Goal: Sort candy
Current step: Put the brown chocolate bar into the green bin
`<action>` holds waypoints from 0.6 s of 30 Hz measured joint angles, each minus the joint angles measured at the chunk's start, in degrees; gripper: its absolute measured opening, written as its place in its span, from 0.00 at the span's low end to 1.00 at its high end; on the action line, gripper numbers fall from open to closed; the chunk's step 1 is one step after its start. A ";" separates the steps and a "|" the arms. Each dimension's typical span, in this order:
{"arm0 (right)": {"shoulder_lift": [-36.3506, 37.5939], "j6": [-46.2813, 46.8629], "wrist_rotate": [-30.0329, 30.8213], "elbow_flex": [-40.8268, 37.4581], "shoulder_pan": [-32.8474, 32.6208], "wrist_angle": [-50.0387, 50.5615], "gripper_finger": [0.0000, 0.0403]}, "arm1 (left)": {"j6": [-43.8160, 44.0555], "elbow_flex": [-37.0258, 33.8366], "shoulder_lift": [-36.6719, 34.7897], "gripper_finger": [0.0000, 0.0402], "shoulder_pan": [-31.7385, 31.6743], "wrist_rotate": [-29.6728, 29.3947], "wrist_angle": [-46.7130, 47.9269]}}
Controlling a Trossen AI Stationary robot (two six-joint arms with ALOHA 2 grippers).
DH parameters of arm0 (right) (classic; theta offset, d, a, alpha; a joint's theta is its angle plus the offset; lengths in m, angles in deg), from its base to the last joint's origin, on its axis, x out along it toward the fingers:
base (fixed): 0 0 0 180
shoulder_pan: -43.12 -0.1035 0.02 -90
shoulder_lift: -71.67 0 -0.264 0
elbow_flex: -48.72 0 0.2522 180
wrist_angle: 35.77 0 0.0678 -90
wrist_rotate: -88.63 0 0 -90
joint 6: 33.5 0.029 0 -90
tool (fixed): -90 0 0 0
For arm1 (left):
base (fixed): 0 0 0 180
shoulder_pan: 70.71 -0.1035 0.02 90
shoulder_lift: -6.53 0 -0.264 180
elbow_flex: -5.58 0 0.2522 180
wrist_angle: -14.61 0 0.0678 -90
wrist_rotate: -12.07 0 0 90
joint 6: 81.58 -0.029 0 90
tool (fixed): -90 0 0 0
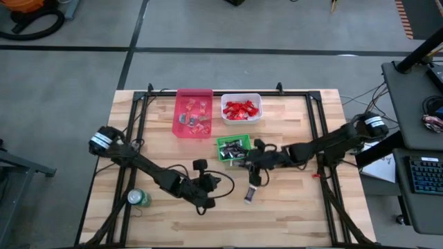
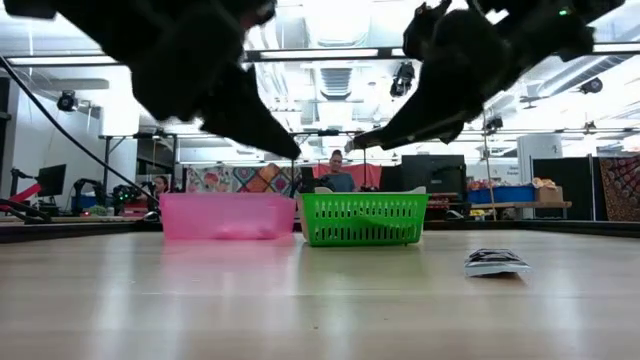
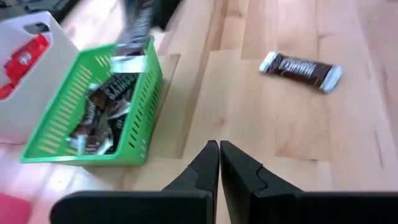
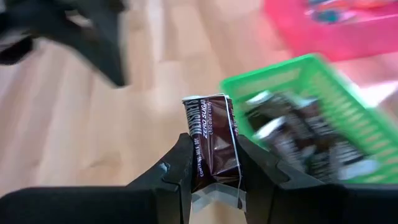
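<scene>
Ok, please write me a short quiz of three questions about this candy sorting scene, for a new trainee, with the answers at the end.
1. True or false: the right gripper is shut on a dark candy bar.
2. Which bin holds the dark-wrapped candy? A. pink B. white C. green
3. Fill in: one dark candy lies loose on the ____, apart from the bins.

Key
1. True. Its fingers clamp the bar near the green bin.
2. C. The white bin holds red candy; the pink bin holds a few mixed pieces.
3. table. The left gripper, shut and empty, is nearby.
</scene>
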 joint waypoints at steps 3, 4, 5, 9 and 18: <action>1.19 -2.32 0.01 0.00 2.94 0.83 0.22 | -0.63 -0.04 -2.30 0.00 0.74 -1.37 1.04; 1.25 -2.98 -0.06 0.02 3.79 0.85 0.22 | -0.66 -0.04 -3.09 0.00 1.01 -2.00 1.32; 1.28 -3.94 -0.25 0.15 4.72 0.96 0.22 | -0.86 -0.03 -3.79 0.00 1.26 -3.02 1.62; 0.31 -7.03 -0.40 0.92 7.81 0.94 0.22 | -0.95 -0.02 -6.33 0.00 2.19 -6.36 3.79; -2.87 -11.09 -0.28 3.79 10.70 0.63 0.31 | 0.09 -0.02 -7.84 0.00 3.39 -9.36 6.74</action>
